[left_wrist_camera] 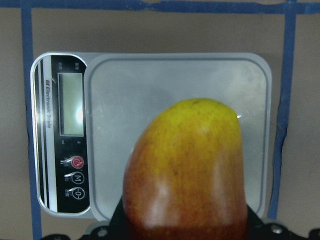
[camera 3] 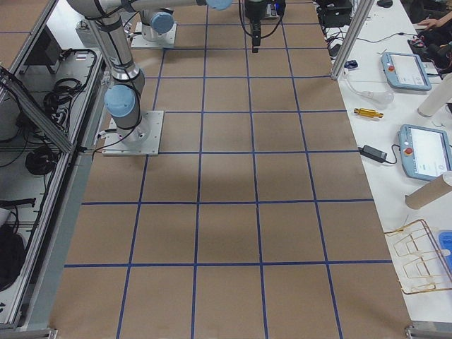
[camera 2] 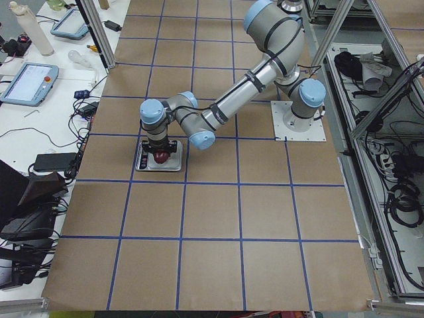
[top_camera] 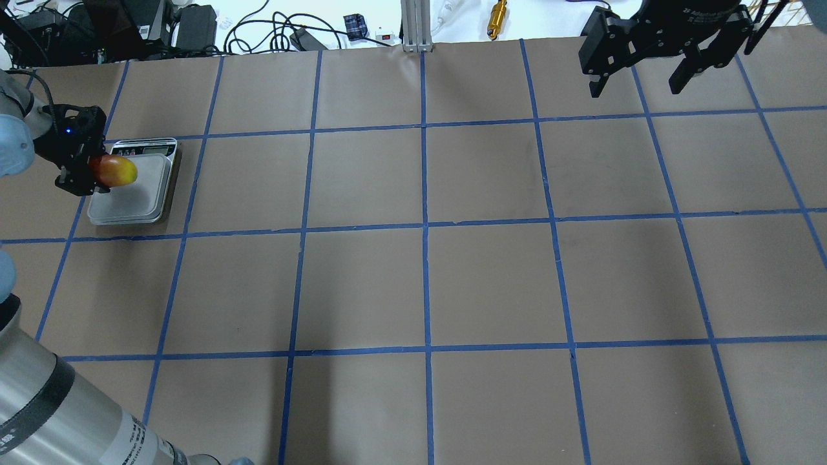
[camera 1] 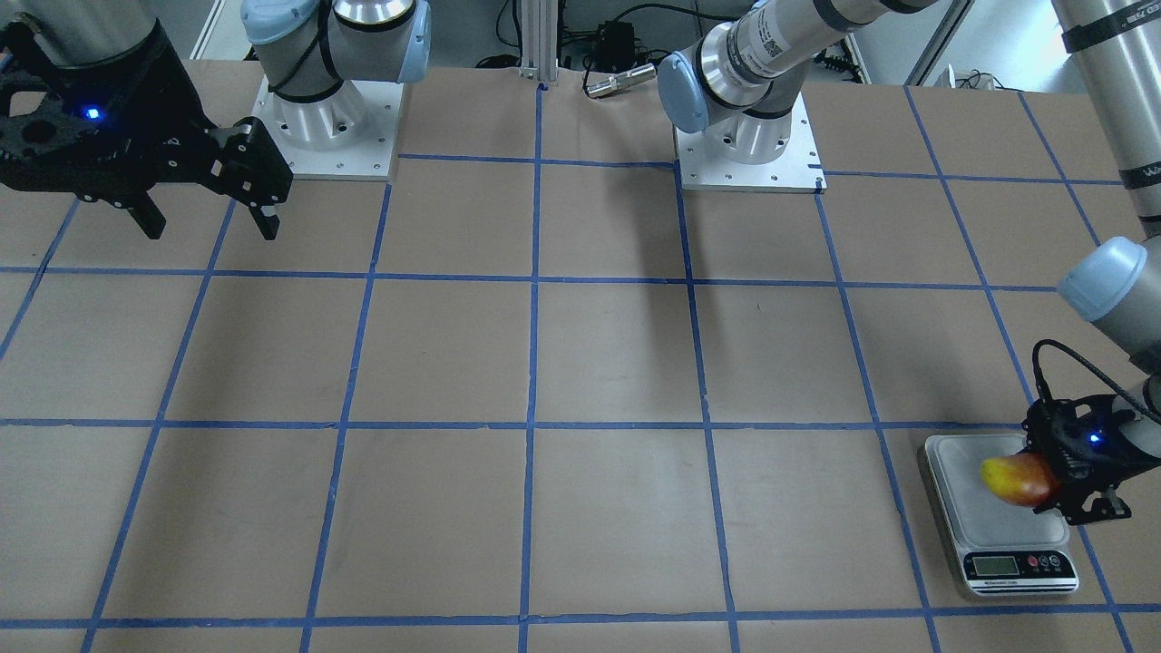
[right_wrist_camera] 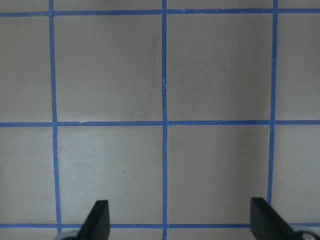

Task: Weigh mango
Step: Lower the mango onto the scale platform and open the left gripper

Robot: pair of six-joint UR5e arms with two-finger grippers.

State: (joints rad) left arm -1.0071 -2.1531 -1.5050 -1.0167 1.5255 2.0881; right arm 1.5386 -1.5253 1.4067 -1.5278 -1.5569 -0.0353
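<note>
The mango (camera 1: 1018,481), yellow at one end and red-orange at the other, is held in my left gripper (camera 1: 1052,482), which is shut on its red end. It hangs over the grey platform of the small digital scale (camera 1: 960,464), yellow end pointing inward. I cannot tell whether it touches the platform. The overhead view shows the mango (top_camera: 116,171), the scale (top_camera: 139,203) and the left gripper (top_camera: 87,173) at the table's far left. In the left wrist view the mango (left_wrist_camera: 190,170) covers part of the scale (left_wrist_camera: 150,90). My right gripper (top_camera: 634,89) is open and empty, high over the far right.
The scale's display and buttons (camera 1: 1016,567) face the operators' side. The two arm bases (camera 1: 326,127) (camera 1: 748,150) stand at the robot's edge of the table. The brown tabletop carries a blue tape grid (top_camera: 424,226). The right wrist view shows open fingertips (right_wrist_camera: 97,217) over bare paper.
</note>
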